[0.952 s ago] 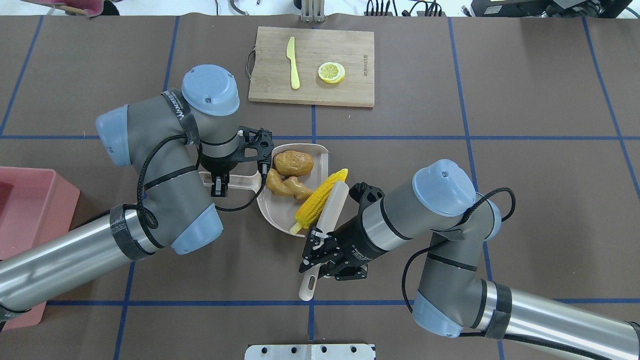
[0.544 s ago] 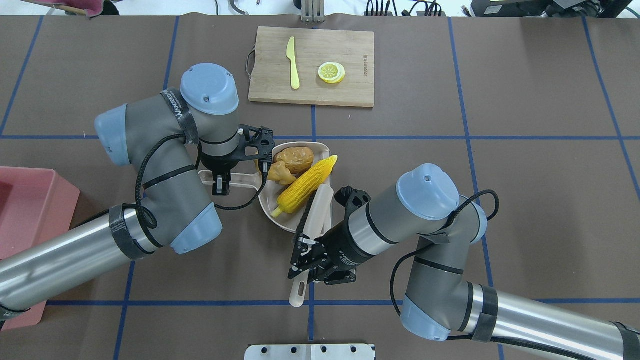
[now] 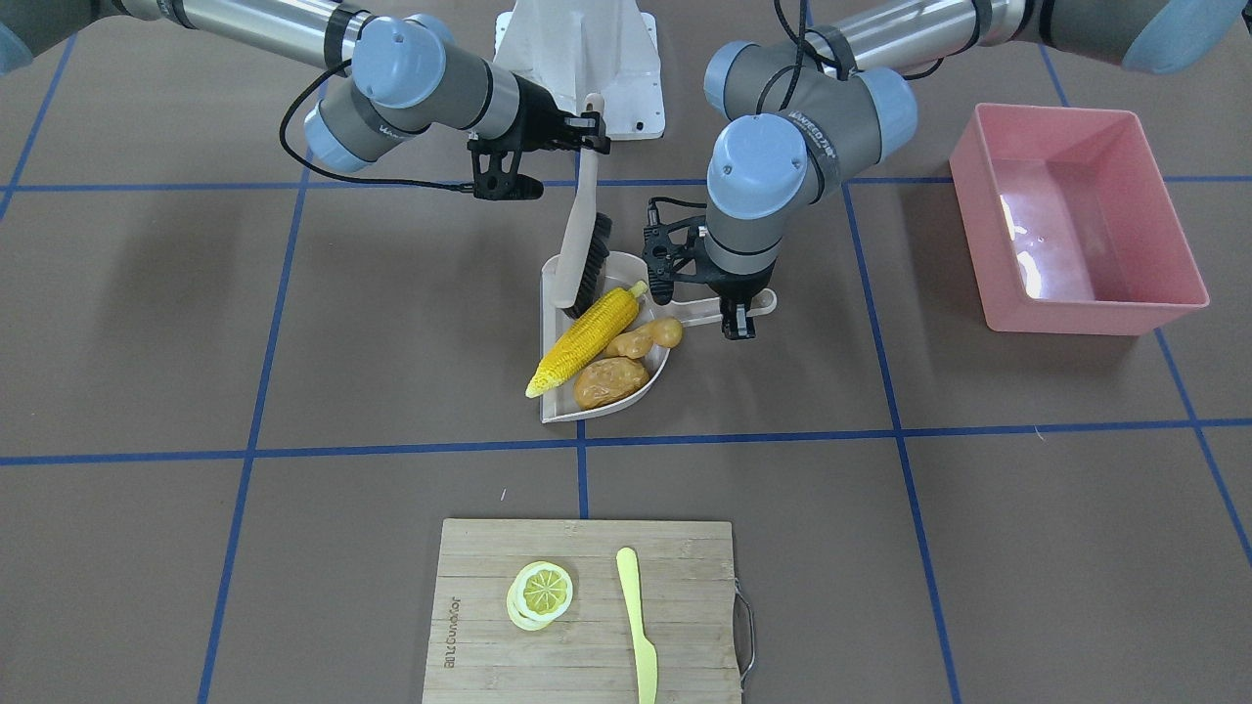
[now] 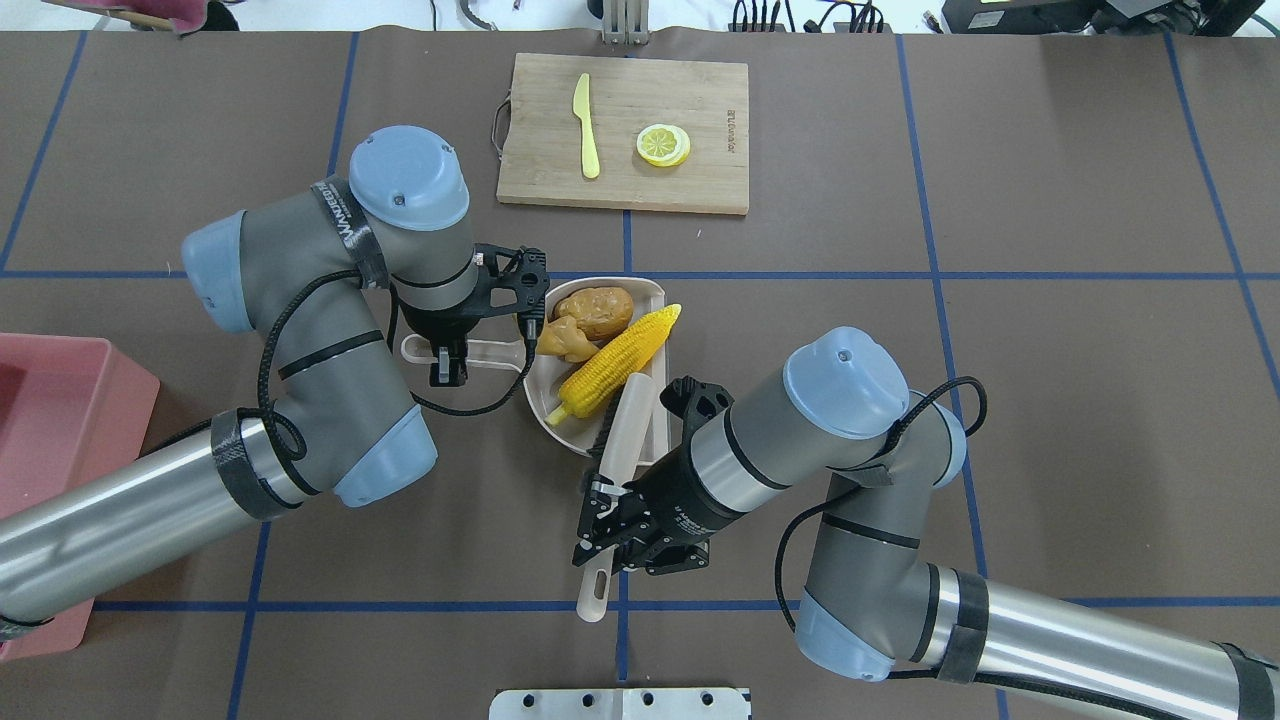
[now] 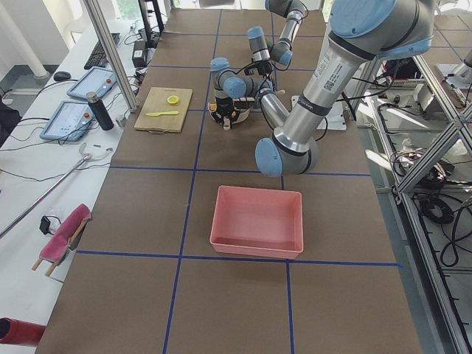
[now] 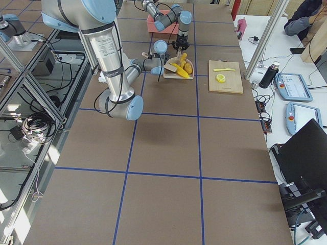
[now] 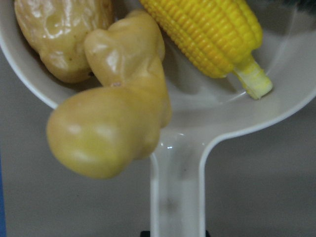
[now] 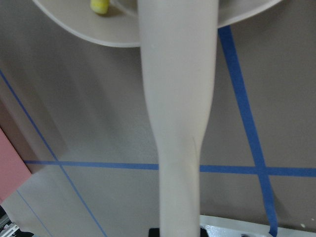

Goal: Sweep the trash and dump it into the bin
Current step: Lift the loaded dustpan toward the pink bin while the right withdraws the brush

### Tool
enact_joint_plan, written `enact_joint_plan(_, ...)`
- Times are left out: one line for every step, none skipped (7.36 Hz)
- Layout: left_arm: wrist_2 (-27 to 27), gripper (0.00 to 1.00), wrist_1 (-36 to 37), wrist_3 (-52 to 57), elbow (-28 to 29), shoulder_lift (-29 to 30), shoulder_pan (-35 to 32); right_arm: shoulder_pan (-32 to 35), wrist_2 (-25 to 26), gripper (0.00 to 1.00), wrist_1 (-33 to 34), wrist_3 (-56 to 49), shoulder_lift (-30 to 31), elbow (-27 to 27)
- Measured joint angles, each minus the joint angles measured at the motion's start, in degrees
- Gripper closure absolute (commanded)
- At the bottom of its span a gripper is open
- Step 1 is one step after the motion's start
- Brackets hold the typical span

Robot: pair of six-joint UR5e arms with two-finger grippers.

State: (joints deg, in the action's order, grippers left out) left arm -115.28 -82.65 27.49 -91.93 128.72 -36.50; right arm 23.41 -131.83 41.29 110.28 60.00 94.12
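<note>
The yellow corn cob point(image 4: 615, 365), brown-golden potato point(image 4: 598, 310) and tan ginger root point(image 4: 562, 340) lie together in the beige dustpan point(image 4: 655, 290). My left gripper point(image 4: 445, 358) is shut on the dustpan's handle point(image 7: 177, 197), with the pan on the table. My right gripper point(image 4: 603, 535) is shut on the handle of a beige brush point(image 4: 630, 420), whose black bristles stand in the pan right behind the corn point(image 3: 587, 337). The pink bin point(image 4: 60, 400) stands apart at the table's left edge and looks empty inside in the front view point(image 3: 1086, 318).
A wooden cutting board point(image 4: 625, 130) at the far middle carries a pale yellow knife point(image 4: 586, 125) and a lemon slice point(image 4: 662, 144). Brown mat with blue tape lines covers the table between the dustpan and the bin.
My right gripper has swept the brush slightly to the left, pushing the corn further into the dustpan against the ginger and potato. The left gripper has kept hold of the dustpan handle.
</note>
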Motion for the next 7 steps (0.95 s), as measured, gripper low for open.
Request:
enact_joint_plan(0.03, 1.00, -1.74, -1.21, 0.01, -0.45, -0.01, 1.54, -1.98, 1.00, -0.04, 0.06, 0.89, 0.39)
enact_joint_plan(0.02, 1.00, -3.15, -2.15, 0.02, -0.83, -0.01, 3.57, -4.20, 1.00, -0.06, 0.23, 2.05, 0.92)
enact_joint_plan(0.01, 1.00, -4.37, -2.90, 0.00, -1.02, -0.01, 5.44, -5.98, 1.00, -0.06, 0.39, 3.62, 1.80)
enact_joint_plan(0.03, 1.00, -5.79, -3.78, -0.17, -1.22, -0.07, 7.51, -7.74, 1.00, -0.07, 0.48, 5.28, 2.84)
enact_joint_plan(0.04, 1.00, -7.35, -4.90, -0.62, -1.62, -0.11, 10.60, -10.47, 1.00, -0.07, 0.50, 6.46, 3.62)
enact_joint_plan(0.07, 1.00, -9.22, -6.60, -1.50, -2.35, -0.17, 14.58, -13.79, 1.00, -0.07, 0.32, 7.01, 4.05)
enact_joint_plan(0.11, 1.00, -11.04, -8.68, -2.78, -3.32, -0.21, 18.45, -16.35, 1.00, -0.07, -0.37, 7.21, 4.20)
